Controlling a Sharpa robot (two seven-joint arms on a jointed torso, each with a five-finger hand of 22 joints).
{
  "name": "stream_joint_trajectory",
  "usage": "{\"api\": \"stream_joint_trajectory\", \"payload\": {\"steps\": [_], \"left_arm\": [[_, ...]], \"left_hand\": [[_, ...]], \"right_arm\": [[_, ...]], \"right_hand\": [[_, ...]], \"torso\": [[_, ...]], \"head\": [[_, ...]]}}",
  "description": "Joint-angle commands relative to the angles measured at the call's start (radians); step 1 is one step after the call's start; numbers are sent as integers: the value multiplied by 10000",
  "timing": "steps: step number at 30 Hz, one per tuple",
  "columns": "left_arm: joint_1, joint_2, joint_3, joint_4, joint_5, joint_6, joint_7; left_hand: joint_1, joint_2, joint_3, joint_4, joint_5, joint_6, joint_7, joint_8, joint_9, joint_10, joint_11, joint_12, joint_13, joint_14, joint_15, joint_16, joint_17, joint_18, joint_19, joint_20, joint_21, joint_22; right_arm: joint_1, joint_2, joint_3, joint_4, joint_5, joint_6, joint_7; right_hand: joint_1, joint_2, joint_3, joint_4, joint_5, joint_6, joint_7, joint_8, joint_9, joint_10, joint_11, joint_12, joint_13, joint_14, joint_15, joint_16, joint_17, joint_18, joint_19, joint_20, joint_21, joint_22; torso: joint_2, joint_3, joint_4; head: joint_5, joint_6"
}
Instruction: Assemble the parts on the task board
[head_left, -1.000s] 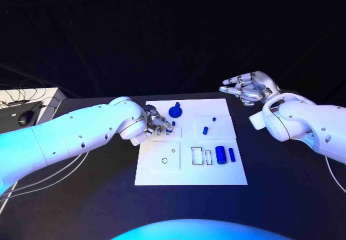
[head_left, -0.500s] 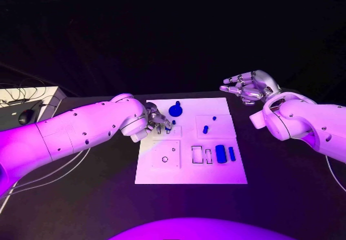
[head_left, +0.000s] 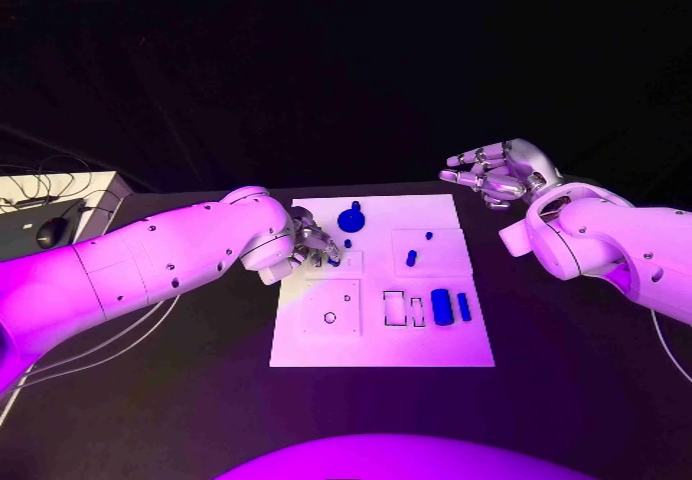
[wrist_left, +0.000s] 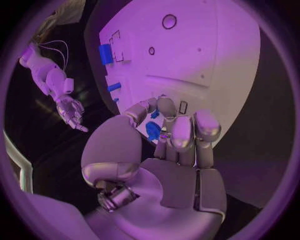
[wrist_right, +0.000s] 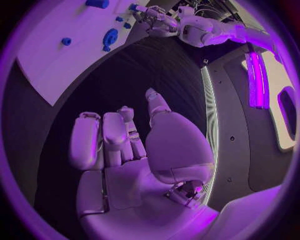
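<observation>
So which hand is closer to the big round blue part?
Left. The left hand hovers over the task board just beside the round blue part; the right hand hovers off past the board's far right corner.

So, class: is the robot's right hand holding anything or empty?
Empty: the right hand hovers beside the task board, fingers apart, holding nothing.
</observation>
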Motion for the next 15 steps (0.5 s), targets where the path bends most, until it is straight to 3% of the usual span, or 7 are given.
{"api": "stream_joint_trajectory", "payload": {"steps": [1, 15], "left_arm": [[10, -1, -1, 30, -64, 309, -110], [10, 30, -3, -7, -64, 331, -156]], "left_hand": [[261, 246, 45, -21, 35, 1831, -979, 38, 388, 3, -107, 55, 9, 49, 5, 30, -13, -119, 67, -22, -2, 13], [230, 267, 67, -40, 34, 1836, -979, 36, 411, 1, -108, 61, 16, 47, 6, 33, -19, -121, 76, -22, -6, 37]], "right_arm": [[-3, 0, 4, 1, -83, 90, 48], [-3, -5, 4, 0, -95, 91, 47]], "right_hand": [[-65, 31, 3, -64, 46, -19, 72, 32, 14, 12, -63, 12, 3, 16, 2, -14, 12, 99, 809, -22, 48, 1789], [-65, 31, 3, -64, 46, -19, 72, 32, 14, 12, -63, 12, 3, 16, 2, -14, 12, 99, 809, -22, 48, 1789]], "torso": [[6, 1, 0], [-1, 13, -3]], "head": [[1, -9], [1, -28]]}}
